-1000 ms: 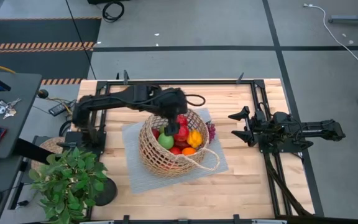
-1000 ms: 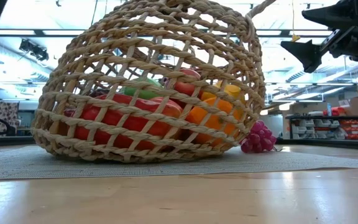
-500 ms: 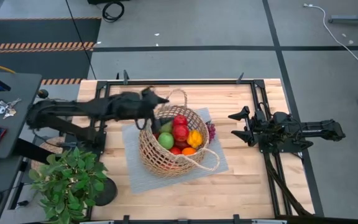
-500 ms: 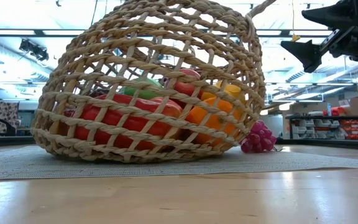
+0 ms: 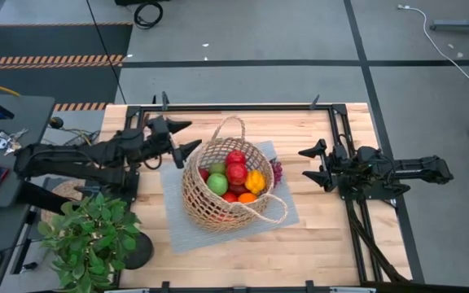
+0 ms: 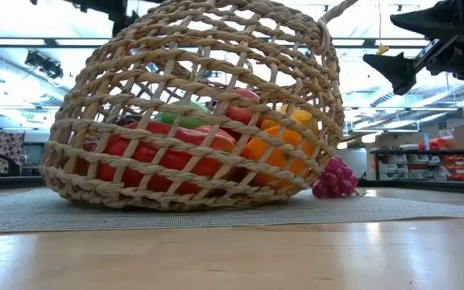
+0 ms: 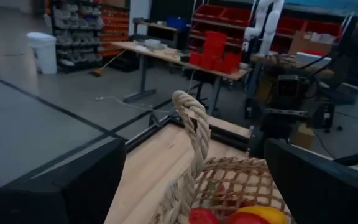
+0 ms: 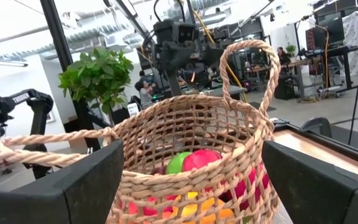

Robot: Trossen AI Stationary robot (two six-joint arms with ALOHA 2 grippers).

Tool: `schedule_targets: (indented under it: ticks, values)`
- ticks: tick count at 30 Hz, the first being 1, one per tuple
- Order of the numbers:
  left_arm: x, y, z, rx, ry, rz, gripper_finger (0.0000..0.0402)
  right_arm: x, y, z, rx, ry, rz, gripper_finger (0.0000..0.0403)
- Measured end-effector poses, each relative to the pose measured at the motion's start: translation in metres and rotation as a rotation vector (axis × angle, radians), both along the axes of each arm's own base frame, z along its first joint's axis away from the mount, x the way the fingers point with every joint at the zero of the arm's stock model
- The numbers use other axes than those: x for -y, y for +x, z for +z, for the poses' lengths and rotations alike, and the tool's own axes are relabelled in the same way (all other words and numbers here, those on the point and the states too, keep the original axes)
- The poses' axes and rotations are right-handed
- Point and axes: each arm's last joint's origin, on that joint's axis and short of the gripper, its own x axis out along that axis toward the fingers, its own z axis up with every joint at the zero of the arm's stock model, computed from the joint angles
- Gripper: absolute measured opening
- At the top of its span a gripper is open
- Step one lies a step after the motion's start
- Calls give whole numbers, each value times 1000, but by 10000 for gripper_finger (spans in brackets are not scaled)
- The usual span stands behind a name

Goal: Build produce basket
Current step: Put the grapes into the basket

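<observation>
We see the basket [image 5: 225, 189] at table centre on a grey mat [image 5: 177, 220], one looped handle upright at its 12 o'clock rim, the other flopped over at 4 o'clock. The produce [image 5: 234, 179] is piled inside: red and green apples, a yellow and an orange piece. Purple grapes [image 5: 277, 172] lie on the mat at the basket's 3 o'clock, touching its wall. Our left gripper [image 5: 181, 136] hangs near the basket's 10 o'clock, fingers spread wide, empty. Our right gripper [image 5: 313, 164] waits at 3 o'clock, well apart, jaws wide, empty. A potted plant [image 5: 89, 238] sits at 8 o'clock
</observation>
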Motion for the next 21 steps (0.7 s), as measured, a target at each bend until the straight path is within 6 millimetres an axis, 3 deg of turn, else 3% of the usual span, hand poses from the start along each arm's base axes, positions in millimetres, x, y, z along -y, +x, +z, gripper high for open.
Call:
schedule_targets:
  ticks: [6,11,21]
  values:
    - [2,-20,-18,-6,60,-9,389,0,0,0,-1,0,1,384]
    - [3,-37,-46,-23,104,-25,389,0,0,0,-1,0,1,384]
    - [9,-66,-78,107,154,-147,389,0,-1,3,36,-1,0,384]
